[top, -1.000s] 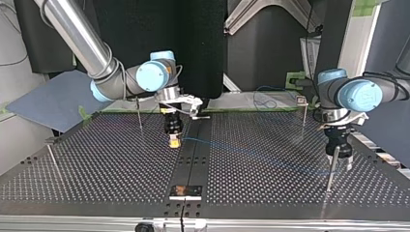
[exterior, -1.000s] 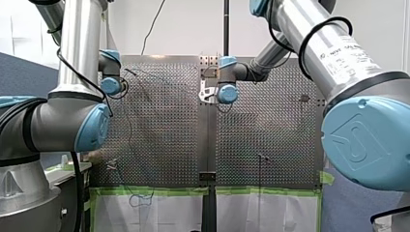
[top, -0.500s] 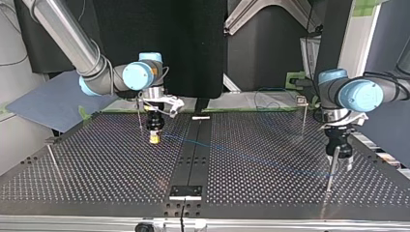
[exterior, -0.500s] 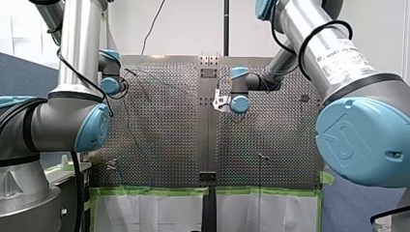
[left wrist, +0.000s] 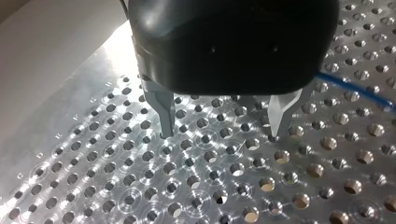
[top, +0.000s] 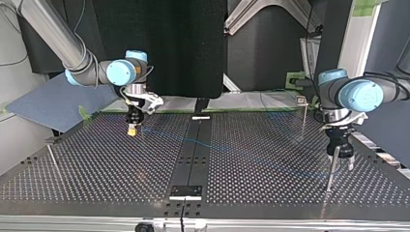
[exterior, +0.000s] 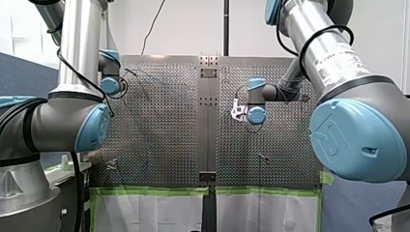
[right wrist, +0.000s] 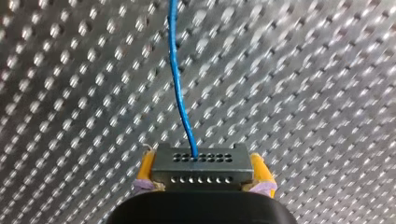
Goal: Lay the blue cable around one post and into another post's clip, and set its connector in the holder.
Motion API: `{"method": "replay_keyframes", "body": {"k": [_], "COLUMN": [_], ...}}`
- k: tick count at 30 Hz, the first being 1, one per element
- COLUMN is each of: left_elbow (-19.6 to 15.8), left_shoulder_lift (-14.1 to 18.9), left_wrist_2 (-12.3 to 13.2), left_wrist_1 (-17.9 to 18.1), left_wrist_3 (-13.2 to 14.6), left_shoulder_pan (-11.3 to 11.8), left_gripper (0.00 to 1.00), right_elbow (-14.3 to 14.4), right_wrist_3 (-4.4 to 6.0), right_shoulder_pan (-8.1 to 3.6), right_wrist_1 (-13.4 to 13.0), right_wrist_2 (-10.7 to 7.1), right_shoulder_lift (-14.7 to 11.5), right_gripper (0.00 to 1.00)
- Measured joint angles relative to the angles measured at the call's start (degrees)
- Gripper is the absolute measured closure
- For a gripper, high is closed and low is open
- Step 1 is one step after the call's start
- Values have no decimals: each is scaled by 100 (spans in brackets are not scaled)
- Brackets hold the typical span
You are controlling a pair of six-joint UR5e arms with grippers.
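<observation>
Standing beside my left hand (top: 342, 164), a post (top: 329, 180) is near the blue cable (top: 193, 141).

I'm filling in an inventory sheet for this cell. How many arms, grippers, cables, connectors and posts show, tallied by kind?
Arms: 2, my left arm and my right arm
Grippers: 2, my left gripper and my right gripper
Blue cable: 1
Connector: 1
Posts I can make out in the top view: 3, edge post, far post, near post
Total: 9
</observation>
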Motion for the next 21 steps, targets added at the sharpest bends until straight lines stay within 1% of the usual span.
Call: {"method": "replay_keyframes", "body": {"k": [3, 6, 13, 21], "left_elbow": [0, 0, 0, 1], "left_shoulder_lift": [-4, -1, -1, -5], "left_wrist_2": [4, 14, 25, 18], "left_wrist_1": [-5, -6, -7, -7], "left_wrist_3": [-20, -28, -32, -32], "left_shoulder_pan": [-15, -27, -35, -36], "left_gripper": [0, 0, 0, 0], "right_elbow": [151, 288, 627, 1031], "right_wrist_3": [3, 32, 180, 289], "right_shoulder_pan": [-22, -16, -6, -12], "right_wrist_1": [-151, -287, -624, -1029], "right_wrist_2": [87, 179, 499, 902], "right_shoulder_lift": [92, 211, 544, 946], "right_gripper": [100, 100, 100, 100]}}
